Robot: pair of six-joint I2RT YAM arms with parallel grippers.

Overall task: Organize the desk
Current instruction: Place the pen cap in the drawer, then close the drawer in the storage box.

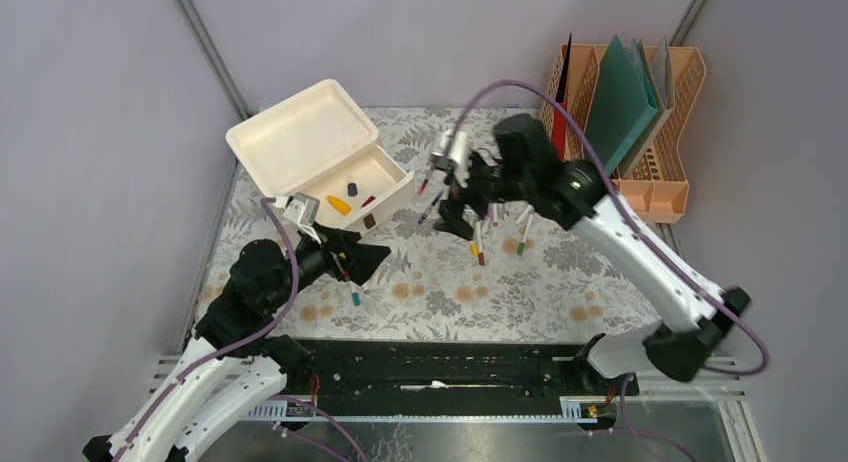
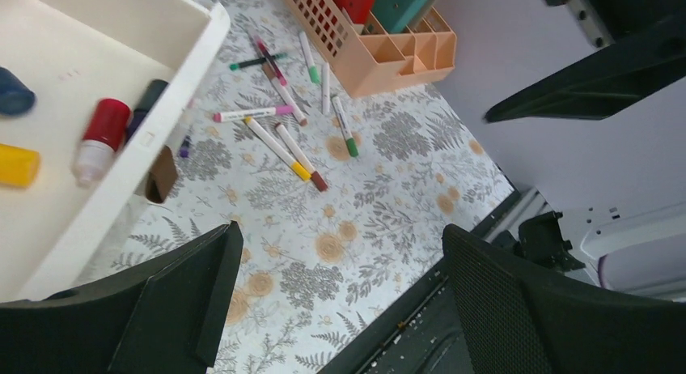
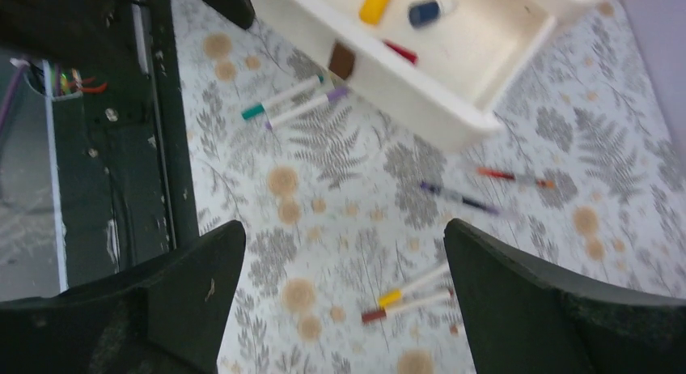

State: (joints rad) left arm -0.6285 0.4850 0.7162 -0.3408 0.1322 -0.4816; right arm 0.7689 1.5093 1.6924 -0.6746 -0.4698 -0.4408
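The desk (image 1: 560,292) carries loose markers on its fern-and-flower cloth pattern. My right gripper (image 1: 462,210) hovers open above a yellow-capped and a red-capped marker (image 3: 404,297), which show between its fingers (image 3: 202,269) with nothing gripped. More markers (image 2: 279,135) lie in a loose cluster near them, one with a green cap (image 1: 522,244). My left gripper (image 1: 355,257) stands open and empty in front of the white box (image 1: 330,157), above bare cloth (image 2: 323,252). A teal marker (image 1: 355,297) lies just below it.
The open white box (image 2: 121,147) holds a yellow, a blue and a red-capped item. An orange organizer (image 1: 650,122) with folders stands at the back right. A purple pen (image 3: 461,197) and a red pen (image 3: 514,177) lie beside the box. A black rail (image 1: 440,367) runs along the front edge.
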